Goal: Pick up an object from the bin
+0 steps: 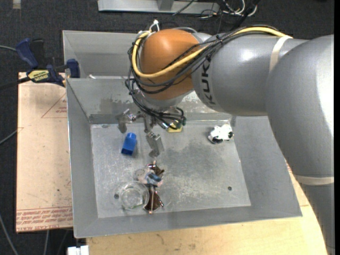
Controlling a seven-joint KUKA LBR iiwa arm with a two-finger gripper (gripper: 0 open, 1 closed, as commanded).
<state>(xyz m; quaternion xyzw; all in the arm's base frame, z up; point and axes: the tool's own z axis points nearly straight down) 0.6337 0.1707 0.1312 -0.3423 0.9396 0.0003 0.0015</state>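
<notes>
Position of the object: a blue block lies on the floor of the bin, left of centre of the frame. It sits just below and slightly left of the gripper, near the gripper's left-hand finger as seen in the frame. The view does not show whether the finger touches the block.

Gripper state: the two fingers are spread apart, one towards the left of the frame and one lower and towards the centre. Nothing is seen between them. The fingertips are low over the bin floor, close under the back slope of the bin.

Arm: the arm enters from the right of the frame. An orange cover, rounded and smooth, sits on the wrist above the gripper, with yellow and black cables looped round it.

Materials and shapes:
- Blue block: a small, matte box shape with straight edges, lying slightly tilted
- Bin: grey sheet metal with sloped walls and a scuffed, speckled floor
- Black-and-white figure: small, rounded, lying right of centre, well apart from the gripper
- Clear cup: transparent, round, in the lower left of the bin floor
- Small heap of brown and coloured pieces: irregular, touching the cup's right side, directly below the gripper in the frame
</notes>
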